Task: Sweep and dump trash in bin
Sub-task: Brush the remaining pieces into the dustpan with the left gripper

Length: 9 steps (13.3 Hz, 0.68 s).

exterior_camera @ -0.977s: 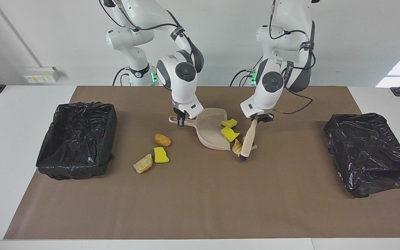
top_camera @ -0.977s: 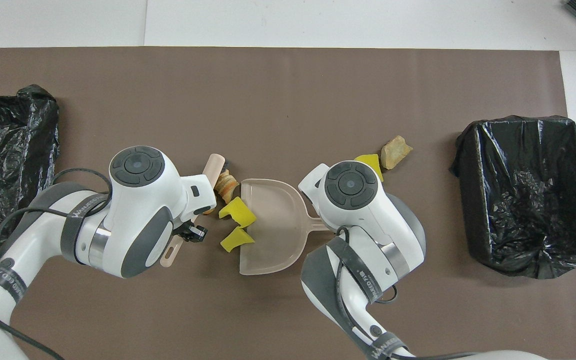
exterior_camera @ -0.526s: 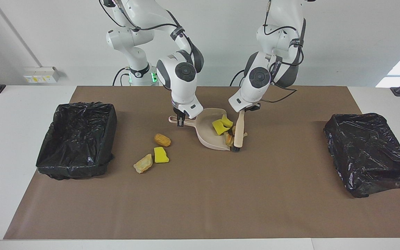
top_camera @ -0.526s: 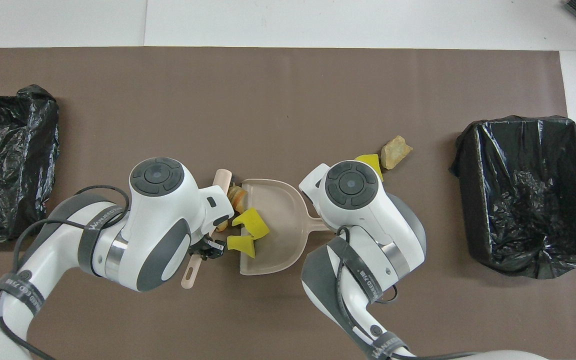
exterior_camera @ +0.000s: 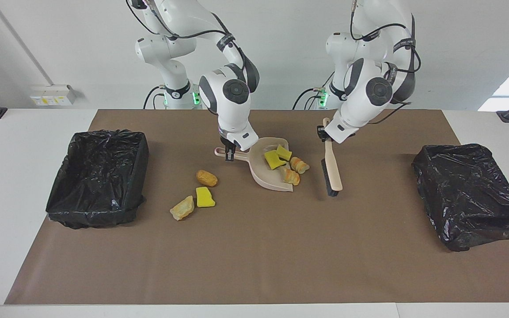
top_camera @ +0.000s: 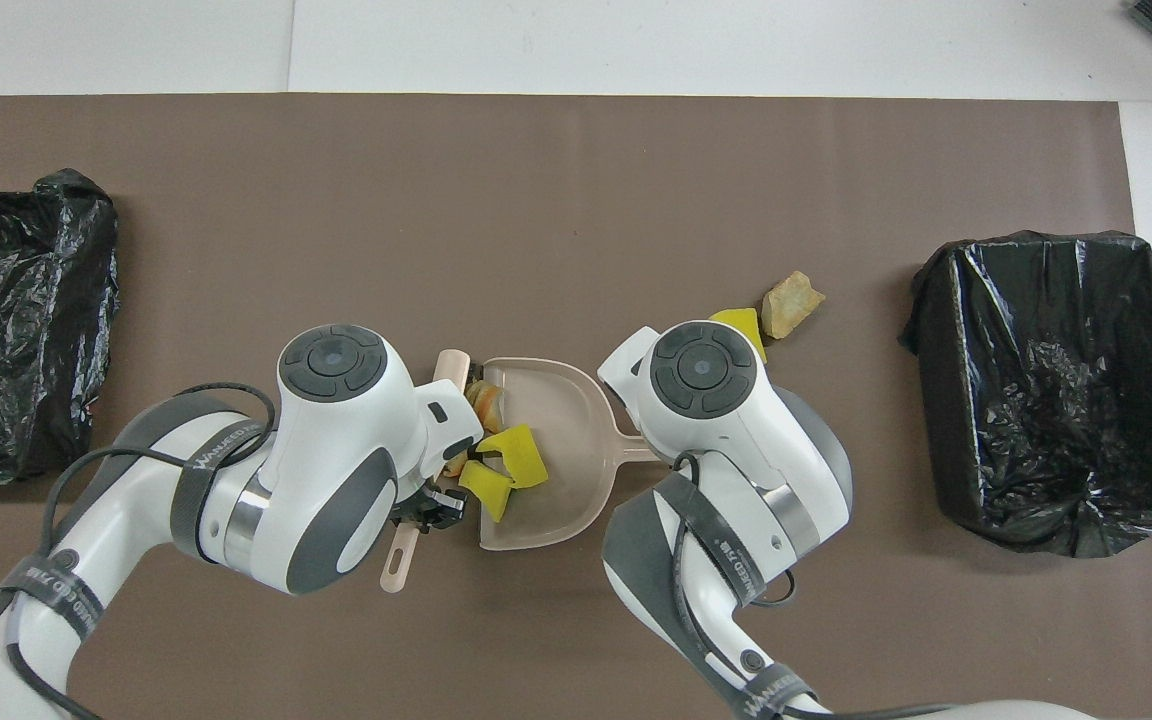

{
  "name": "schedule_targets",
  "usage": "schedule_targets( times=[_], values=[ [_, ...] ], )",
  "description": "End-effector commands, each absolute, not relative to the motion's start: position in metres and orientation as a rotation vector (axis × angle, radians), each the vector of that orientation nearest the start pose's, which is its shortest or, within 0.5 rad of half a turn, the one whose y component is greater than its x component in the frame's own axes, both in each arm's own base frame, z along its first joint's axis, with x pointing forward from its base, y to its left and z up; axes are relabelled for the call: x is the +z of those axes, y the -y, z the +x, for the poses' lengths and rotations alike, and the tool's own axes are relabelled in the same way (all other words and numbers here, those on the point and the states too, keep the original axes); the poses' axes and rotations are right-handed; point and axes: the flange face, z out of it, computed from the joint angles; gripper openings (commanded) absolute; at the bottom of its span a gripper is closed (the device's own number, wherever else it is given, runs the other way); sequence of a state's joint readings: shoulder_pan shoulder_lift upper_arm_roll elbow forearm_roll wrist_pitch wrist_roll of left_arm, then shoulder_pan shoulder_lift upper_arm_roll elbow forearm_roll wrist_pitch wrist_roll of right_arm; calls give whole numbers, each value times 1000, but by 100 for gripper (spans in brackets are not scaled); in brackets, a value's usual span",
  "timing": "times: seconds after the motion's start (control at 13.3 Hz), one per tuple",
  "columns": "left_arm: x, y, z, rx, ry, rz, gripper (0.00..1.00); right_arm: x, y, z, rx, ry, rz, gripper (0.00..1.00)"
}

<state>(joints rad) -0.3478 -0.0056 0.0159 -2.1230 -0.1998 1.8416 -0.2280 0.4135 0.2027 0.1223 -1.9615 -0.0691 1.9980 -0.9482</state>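
The brush (exterior_camera: pixel 333 170) handle is clamped by the left gripper (exterior_camera: pixel 326 132), the dustpan (exterior_camera: pixel 259 172) handle by the right gripper (exterior_camera: pixel 229 155). Sponge pieces (exterior_camera: pixel 273 160) are contained in the pan; bread lumps (exterior_camera: pixel 296 165) at its four-o'clock lip, facing view, could be spilled by a tilted lift.

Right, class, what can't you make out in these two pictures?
- Overhead view: the right arm covers the brown lump and half a yellow piece.
- Overhead view: the left arm hides most of the brush.
- Overhead view: the picture's edge cuts off one bin.
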Motion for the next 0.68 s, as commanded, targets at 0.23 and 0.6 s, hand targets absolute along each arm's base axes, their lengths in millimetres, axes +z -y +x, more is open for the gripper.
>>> schedule_targets(
  times=[0.23,0.6],
  values=[
    [363,213,414,557,-27,-3169,0,363,-284,498,295,2164,-2285,0],
    [356,283,375,589,7,-3205,0,363,-286,500,278,2153,-2301,0]
  ],
)
